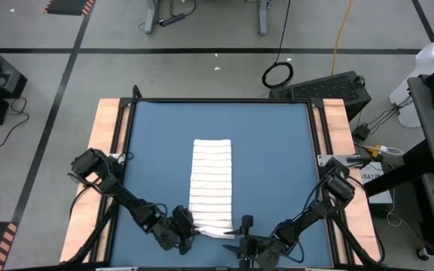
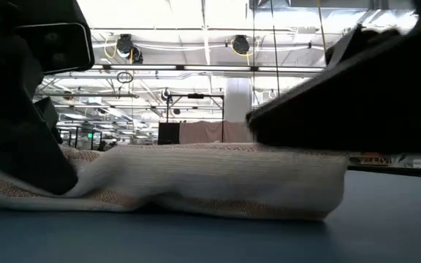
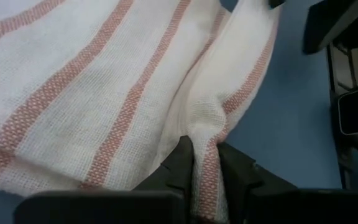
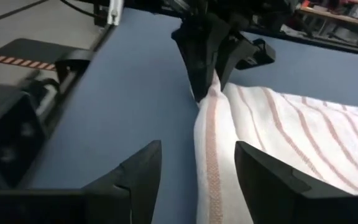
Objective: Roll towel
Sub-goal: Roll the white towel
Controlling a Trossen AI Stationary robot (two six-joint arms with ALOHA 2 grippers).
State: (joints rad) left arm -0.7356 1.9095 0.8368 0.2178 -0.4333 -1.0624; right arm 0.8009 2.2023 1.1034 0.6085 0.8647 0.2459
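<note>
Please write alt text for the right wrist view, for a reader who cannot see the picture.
The right claw is open, its two dark fingers either side of the near folded edge of the towel, white with reddish stripes, on the blue table. At the far end of that edge, the left claw pinches the cloth.

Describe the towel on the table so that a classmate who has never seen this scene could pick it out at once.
Start at the blue table. Near its middle lies the towel, a long folded strip running lengthwise to the near edge, where the left end effector pinches a corner. It is the only cloth there: white with narrow reddish stripes.
</note>
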